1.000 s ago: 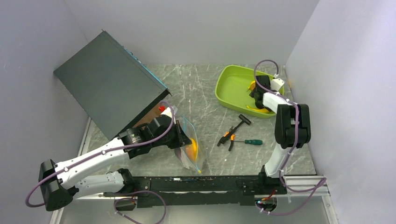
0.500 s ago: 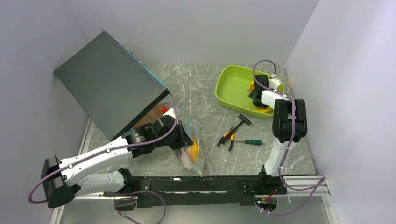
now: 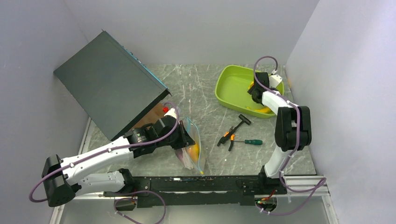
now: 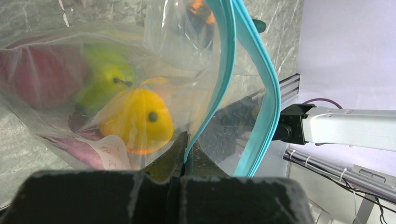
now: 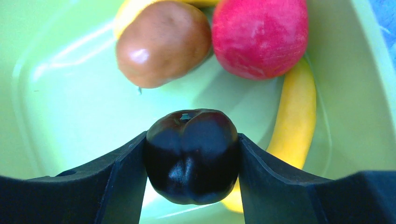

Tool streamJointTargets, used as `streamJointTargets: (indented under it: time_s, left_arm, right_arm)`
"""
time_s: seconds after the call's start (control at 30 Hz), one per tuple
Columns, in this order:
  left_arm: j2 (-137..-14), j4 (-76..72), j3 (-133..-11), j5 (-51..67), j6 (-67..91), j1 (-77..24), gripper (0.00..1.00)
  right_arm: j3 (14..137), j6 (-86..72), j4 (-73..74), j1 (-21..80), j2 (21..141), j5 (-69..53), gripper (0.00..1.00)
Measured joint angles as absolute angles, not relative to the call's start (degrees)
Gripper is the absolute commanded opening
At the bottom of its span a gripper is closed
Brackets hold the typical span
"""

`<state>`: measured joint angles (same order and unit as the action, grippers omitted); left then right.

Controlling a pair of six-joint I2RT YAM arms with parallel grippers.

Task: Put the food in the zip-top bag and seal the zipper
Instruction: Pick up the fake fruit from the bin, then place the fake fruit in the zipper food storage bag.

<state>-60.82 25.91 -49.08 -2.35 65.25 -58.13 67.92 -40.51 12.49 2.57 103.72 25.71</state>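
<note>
Two fingers of the right gripper [image 5: 191, 161] are closed against the sides of a glossy dark plastic plum [image 5: 191, 140], held inside the lime-green plastic tray [image 5: 70, 102]. Beyond the plum lie a brown plastic pear [image 5: 161, 44], a round red plastic fruit [image 5: 259, 35] and a yellow plastic banana [image 5: 296, 116]. The left gripper [image 4: 184, 156] is fully closed on the thin blue-green zipper strip [image 4: 224, 70] of the clear zip-top bag [image 4: 60, 56], well apart from the tray. The bag mouth stands open; a green plastic apple [image 4: 105, 79] and an orange plastic fruit [image 4: 137, 121] sit inside. Between bag and tray lie black-and-orange pliers [image 3: 227, 137] and a green-handled screwdriver [image 3: 250, 142].
</note>
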Motion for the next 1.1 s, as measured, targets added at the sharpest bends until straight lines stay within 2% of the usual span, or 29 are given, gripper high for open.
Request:
streamJointTargets:
  time_s: [0.4,0.7,0.87,0.9,1.1]
  left_arm:
    - [-60.8,24.16,-47.68,-2.35,65.19,-58.22,0.0]
    - [-59.96,22.96,-47.03,-2.44,65.19,-58.22,0.0]
    - [-59.57,22.96,-46.81,-2.94,65.01,-58.22,0.0]
    - [-59.57,22.94,-46.81,-3.03,64.88,-58.22,0.0]
    - [-59.51,22.33,-46.81,-3.05,64.77,-58.22,0.0]
  right_arm:
    - [66.11,-39.59,10.5,11.75,86.76,24.23,0.0]
    - [61.52,-36.4,7.73,28.97,77.58,18.76,0.0]
    - [57.1,-34.39,6.57,35.97,72.16,13.45,0.0]
    - [52.99,-33.56,6.02,38.04,67.26,10.44,0.0]
    - [44.62,-31.88,0.19,39.38,56.71,-0.16,0.0]
